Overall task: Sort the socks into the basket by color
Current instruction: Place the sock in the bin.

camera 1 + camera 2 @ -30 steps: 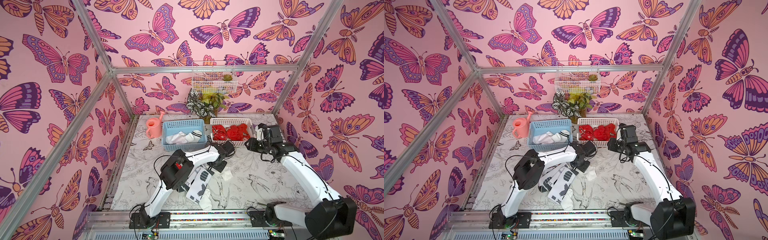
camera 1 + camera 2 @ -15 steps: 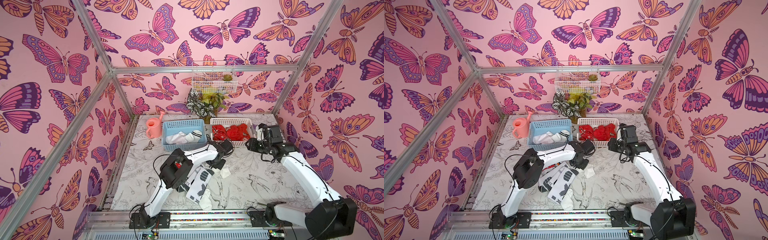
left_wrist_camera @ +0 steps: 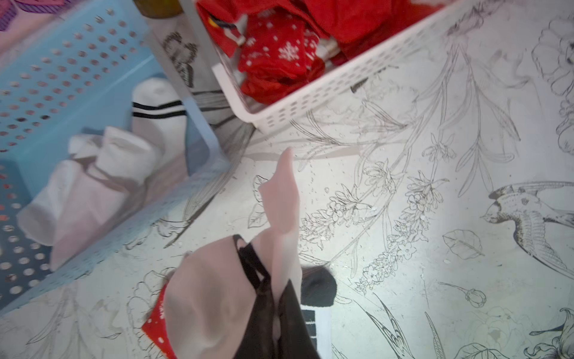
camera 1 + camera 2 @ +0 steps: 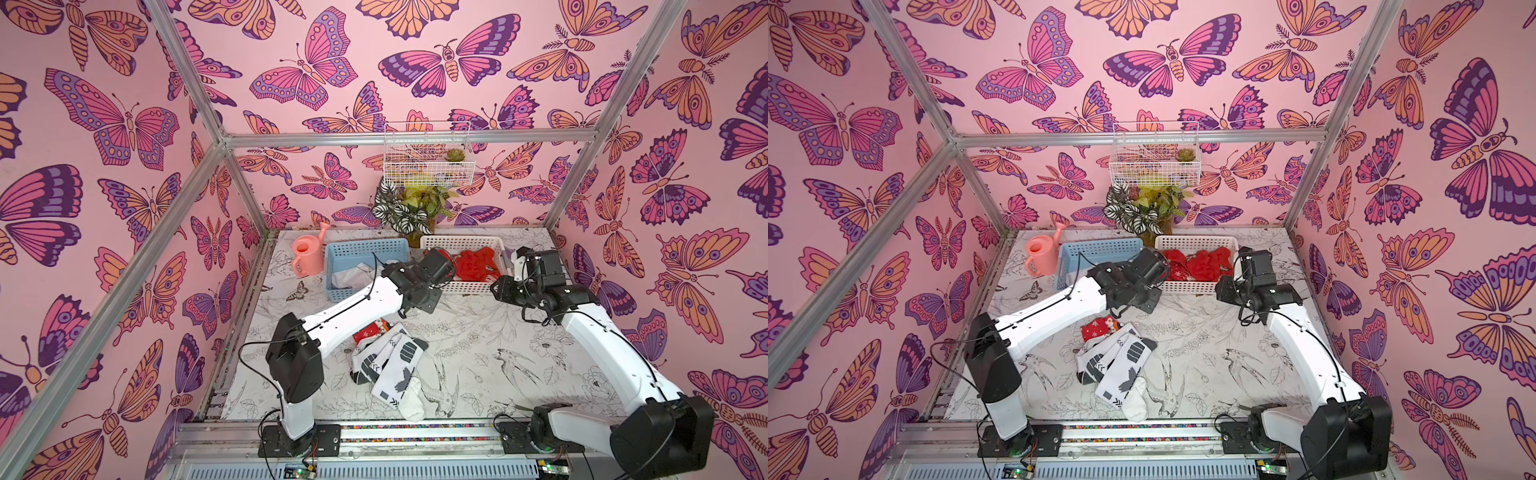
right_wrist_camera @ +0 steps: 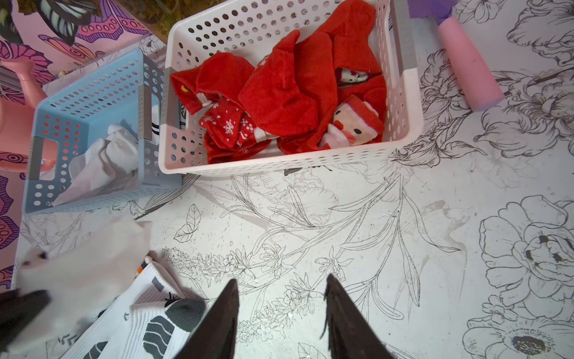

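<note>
Sprawling on the bench (image 4: 498, 332), loose socks (image 4: 395, 365) are lying heaped; red ones (image 4: 473, 266) are filling the white basket (image 4: 457, 243), white ones (image 4: 353, 274) the blue basket (image 4: 365, 249). Near both, the left fingers (image 3: 264, 310) are pinching a pale sock (image 3: 281, 199); the right fingers (image 5: 217, 317) are gaping.

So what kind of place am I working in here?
Most likely a staged robot test cell, not a real laundry room: an aluminium frame hung with butterfly-print walls, two arms bolted to a front rail, and a blue basket and white basket for sorting.
</note>
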Controlling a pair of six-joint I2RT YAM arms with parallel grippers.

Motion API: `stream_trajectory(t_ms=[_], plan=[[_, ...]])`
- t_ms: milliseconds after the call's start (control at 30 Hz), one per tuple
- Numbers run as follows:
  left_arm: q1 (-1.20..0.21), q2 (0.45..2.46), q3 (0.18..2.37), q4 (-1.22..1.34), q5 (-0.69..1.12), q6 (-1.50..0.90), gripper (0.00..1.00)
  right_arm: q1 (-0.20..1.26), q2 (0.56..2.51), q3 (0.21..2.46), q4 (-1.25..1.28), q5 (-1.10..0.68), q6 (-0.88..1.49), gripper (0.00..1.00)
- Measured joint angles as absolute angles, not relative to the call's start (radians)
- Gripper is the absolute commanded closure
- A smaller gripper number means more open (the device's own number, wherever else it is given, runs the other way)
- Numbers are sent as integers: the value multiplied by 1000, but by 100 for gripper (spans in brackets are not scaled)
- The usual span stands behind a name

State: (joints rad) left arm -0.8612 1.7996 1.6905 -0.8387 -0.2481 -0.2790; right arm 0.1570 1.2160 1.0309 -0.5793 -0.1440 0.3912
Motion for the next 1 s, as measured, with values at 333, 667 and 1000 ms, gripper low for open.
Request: stream_trajectory(t_ms=[333,667,1000], plan=[[-675,1837,1780,-830,-278,-191,96,157,1223,1031,-578,-174,391,53],[-553,2011,1900,-733,-202,-162,96,157,1238,1031,-564,-178,384,53],[-469,2141,1921,-672,-126,-175,96,157,1272,1031,-563,-177,380,53]])
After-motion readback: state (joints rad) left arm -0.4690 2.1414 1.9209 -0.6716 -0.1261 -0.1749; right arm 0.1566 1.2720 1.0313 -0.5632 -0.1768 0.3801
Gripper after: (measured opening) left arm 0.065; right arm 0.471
